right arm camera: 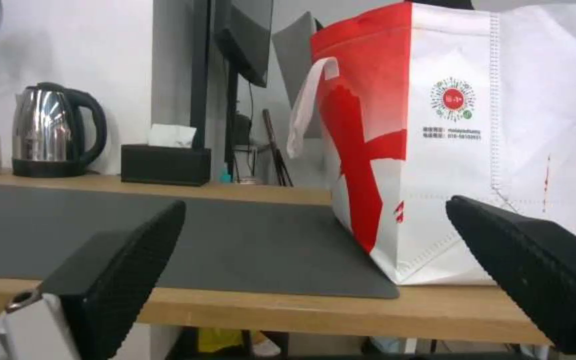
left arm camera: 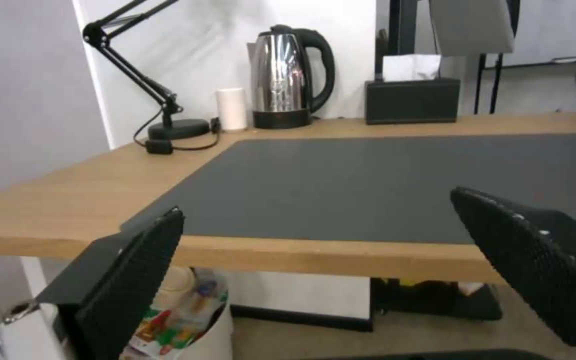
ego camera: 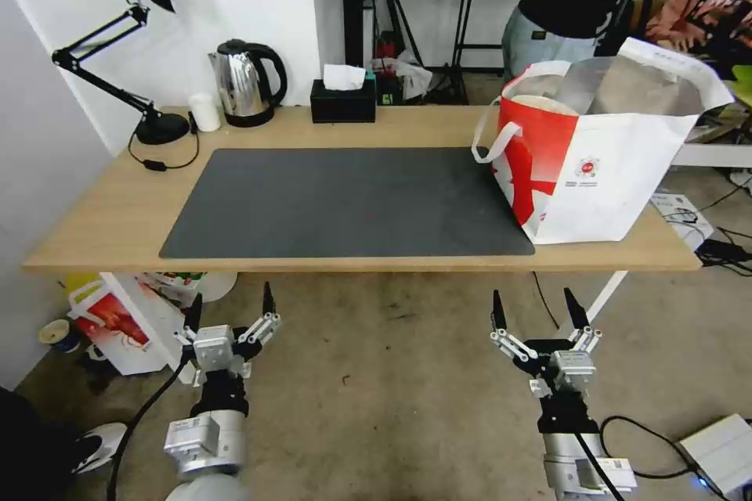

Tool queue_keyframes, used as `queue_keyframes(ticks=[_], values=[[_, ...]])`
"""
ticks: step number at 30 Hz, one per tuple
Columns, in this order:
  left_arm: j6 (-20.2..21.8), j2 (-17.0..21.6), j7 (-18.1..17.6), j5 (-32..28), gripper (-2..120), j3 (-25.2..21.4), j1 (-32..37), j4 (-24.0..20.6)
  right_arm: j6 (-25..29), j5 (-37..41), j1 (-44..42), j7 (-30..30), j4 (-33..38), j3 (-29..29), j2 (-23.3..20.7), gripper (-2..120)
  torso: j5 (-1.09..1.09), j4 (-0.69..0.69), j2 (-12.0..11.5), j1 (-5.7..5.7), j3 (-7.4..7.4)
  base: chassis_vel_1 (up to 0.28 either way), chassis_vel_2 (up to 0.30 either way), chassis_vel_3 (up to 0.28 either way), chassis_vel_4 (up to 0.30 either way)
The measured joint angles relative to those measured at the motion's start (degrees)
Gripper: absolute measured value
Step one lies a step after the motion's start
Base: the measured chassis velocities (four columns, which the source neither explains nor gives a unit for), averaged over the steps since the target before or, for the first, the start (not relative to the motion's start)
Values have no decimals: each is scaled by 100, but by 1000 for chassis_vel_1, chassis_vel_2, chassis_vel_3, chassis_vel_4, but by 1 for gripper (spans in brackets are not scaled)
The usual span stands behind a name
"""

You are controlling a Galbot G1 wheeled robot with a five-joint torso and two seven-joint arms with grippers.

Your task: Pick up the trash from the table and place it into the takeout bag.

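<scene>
The takeout bag (ego camera: 611, 172), white and red with foil lining, stands open on the right end of the table (ego camera: 117, 203), partly on the dark mat (ego camera: 345, 200). A tan round rim (ego camera: 540, 103) shows inside the bag's mouth; the rest of the trash is hidden. My left gripper (ego camera: 232, 294) and right gripper (ego camera: 533, 296) are open and empty in front of the table's front edge, over the floor. In the left wrist view my left gripper (left arm camera: 316, 202) faces the mat's near left corner. In the right wrist view my right gripper (right arm camera: 315, 202) faces the bag (right arm camera: 501, 150).
Along the table's back edge stand a black desk lamp (ego camera: 149, 125), a small white cup (ego camera: 205, 111), a steel kettle (ego camera: 247, 82) and a black tissue box (ego camera: 342, 100). A smaller red-and-white bag (ego camera: 117, 325) sits on the floor under the table's left end.
</scene>
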Motion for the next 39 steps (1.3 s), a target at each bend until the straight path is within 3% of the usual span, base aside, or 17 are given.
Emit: queue_keyframes(ticks=[14,21,39], values=[[28,38,10,60,100,119,16,316,0,0,0,0,0,0,0,100,0,0,0,0,0,0,0,0,0],[-8,90,179,92,100,127,-55,447,0,1,0,0,0,0,0,100,0,0,0,1,0,0,0,0,0],[-184,261,301,50,100,-11,-182,543,0,0,0,0,0,0,0,100,0,0,0,0,0,0,0,0,0]])
